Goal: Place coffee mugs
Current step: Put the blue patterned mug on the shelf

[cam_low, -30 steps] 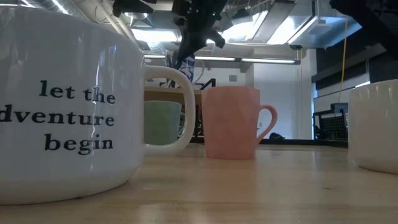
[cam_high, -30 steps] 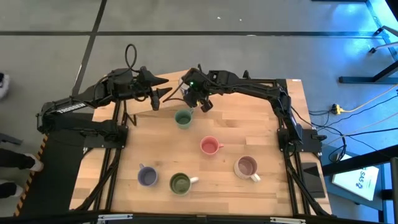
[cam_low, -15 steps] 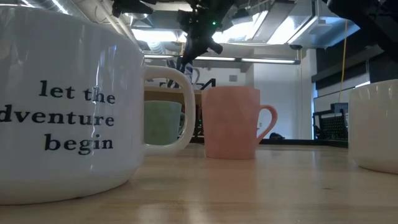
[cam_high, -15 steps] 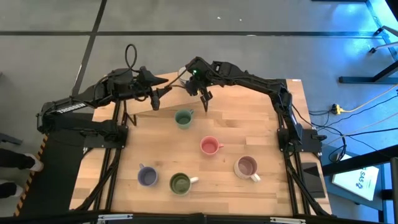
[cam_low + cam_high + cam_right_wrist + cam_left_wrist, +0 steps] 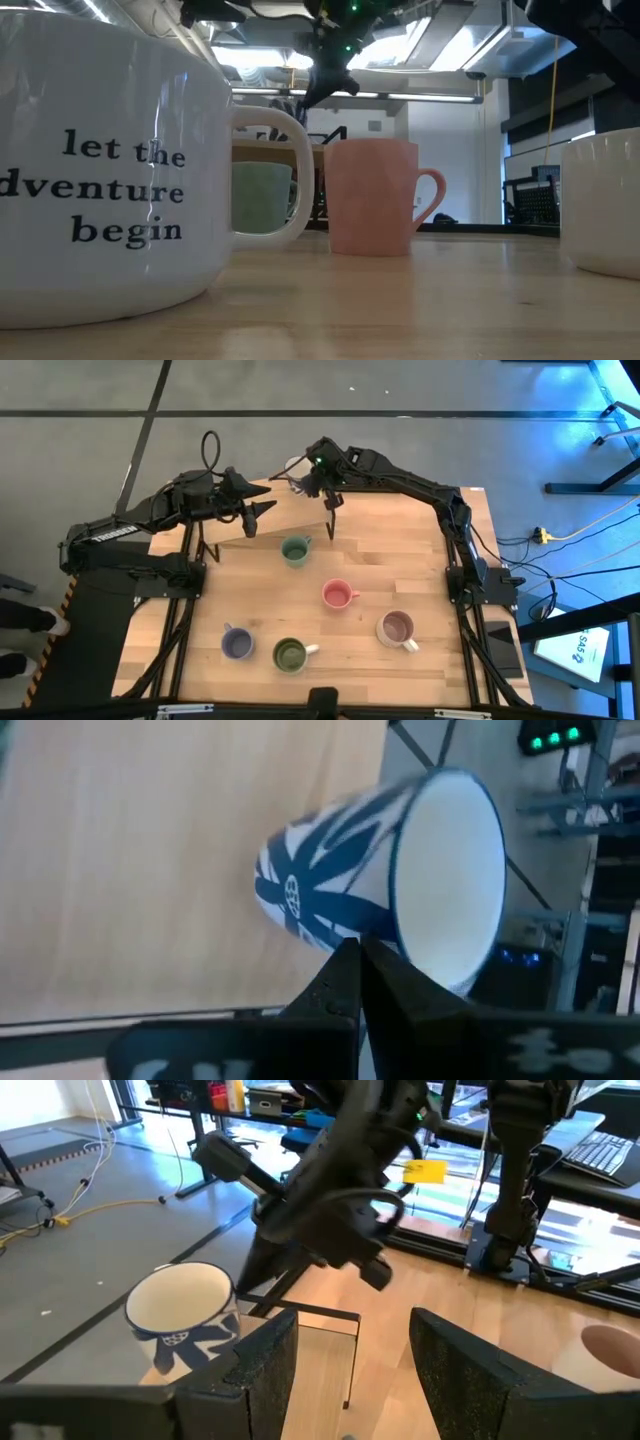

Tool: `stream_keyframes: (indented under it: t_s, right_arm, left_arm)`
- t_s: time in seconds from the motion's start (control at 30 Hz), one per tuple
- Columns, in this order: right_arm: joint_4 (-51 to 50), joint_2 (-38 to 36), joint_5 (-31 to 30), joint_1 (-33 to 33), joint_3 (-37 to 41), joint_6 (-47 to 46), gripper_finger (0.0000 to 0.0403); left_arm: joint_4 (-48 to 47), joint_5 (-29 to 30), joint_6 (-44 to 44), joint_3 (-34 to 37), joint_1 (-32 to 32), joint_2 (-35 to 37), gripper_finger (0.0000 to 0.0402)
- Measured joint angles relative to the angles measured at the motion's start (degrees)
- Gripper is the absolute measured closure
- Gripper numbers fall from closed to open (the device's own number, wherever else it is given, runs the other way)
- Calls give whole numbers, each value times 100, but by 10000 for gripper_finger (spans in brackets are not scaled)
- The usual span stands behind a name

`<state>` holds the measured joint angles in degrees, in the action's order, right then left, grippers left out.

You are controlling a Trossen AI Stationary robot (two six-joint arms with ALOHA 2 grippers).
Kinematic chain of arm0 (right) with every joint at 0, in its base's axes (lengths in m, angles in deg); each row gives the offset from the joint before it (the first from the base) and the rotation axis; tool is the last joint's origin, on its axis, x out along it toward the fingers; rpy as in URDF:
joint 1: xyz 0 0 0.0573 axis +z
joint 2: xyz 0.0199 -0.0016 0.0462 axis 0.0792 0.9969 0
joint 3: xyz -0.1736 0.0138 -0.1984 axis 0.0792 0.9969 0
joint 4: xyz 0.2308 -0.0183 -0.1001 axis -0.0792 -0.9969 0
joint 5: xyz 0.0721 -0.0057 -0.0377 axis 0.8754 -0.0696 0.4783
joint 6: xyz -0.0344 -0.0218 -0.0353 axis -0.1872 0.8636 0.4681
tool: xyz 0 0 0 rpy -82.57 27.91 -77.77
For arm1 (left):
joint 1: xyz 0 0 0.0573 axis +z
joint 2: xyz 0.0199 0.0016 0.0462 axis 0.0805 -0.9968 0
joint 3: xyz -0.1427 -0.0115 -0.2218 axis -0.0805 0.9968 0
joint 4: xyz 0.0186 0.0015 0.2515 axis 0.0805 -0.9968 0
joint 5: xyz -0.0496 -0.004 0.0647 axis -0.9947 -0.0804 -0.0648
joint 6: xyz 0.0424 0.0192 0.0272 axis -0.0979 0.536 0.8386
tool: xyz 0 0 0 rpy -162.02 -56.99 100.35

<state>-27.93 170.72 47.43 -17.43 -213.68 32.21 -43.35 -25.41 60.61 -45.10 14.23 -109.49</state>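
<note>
White blue-patterned ceramic mug (image 5: 385, 885) hangs off my right gripper (image 5: 330, 525), jaws pinched shut on handle, far edge of wooden table (image 5: 400, 560). My left gripper (image 5: 258, 512) waits wide, empty, far left.

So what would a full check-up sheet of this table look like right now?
Surface: wooden table, bare between the mugs.
Job's things: teal mug, pink mug, pale mug, lavender mug and green mug stand upright, apart. Blue-patterned mug hangs from the right gripper.
Clutter: nothing seen.
Grippers: left gripper at the far left edge, jaws open, empty. Right gripper raised beyond the teal mug, jaws shut.
Cables: black loop on the left arm; yellow cable on the floor.
Surroundings: grey floor; a person's legs and shoes at the left edge.
</note>
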Motion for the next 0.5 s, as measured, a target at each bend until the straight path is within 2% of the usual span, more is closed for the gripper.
stream_keyframes:
  t_s: [0.23, 0.33, 0.5]
  right_arm:
    - [-126, -81, 248, 441, -355, 75, 403]
    - [318, -25, 243, 589, -355, 450, 403]
    - [775, 172, 236, 581, -339, 524, 403]
  left_arm:
    - [-33, 0, 17, 0, 0, 0, 214]
    - [-33, 0, 17, 0, 0, 0, 214]
    - [-44, -3, 9, 0, -2, 0, 214]
